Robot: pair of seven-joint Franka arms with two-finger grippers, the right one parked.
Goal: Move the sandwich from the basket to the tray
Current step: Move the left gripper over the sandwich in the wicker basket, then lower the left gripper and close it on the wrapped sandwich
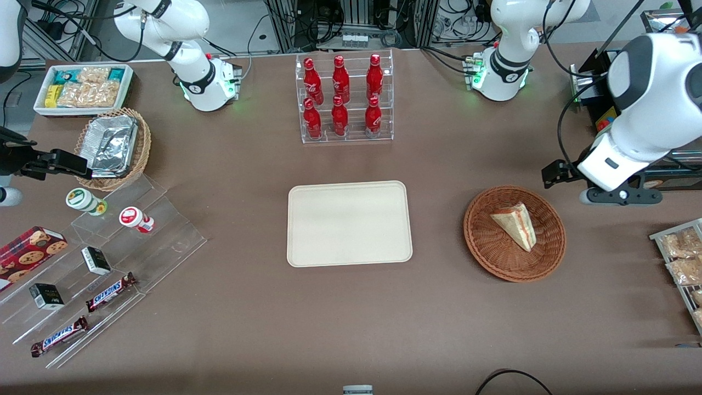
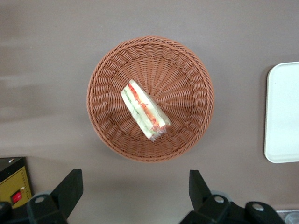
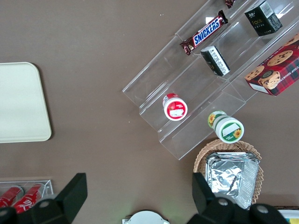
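The sandwich (image 1: 515, 224) is a wrapped pale wedge with red and green filling. It lies in the round reddish-brown wicker basket (image 1: 477, 241), toward the working arm's end of the table. In the left wrist view the sandwich (image 2: 145, 111) lies near the middle of the basket (image 2: 187, 70). The cream tray (image 1: 349, 224) sits bare at the table's middle, beside the basket; its edge shows in the left wrist view (image 2: 282, 112). My left gripper (image 1: 551, 174) hangs open and empty, high above the table just beside the basket's rim. Its fingers are spread wide (image 2: 134, 179) and touch nothing.
A clear rack of red bottles (image 1: 344, 99) stands farther from the camera than the tray. At the parked arm's end are a tan basket with foil containers (image 1: 112, 145), a white snack bin (image 1: 82, 88) and clear steps with snacks (image 1: 109, 258). Bagged snacks (image 1: 683, 263) lie near the basket.
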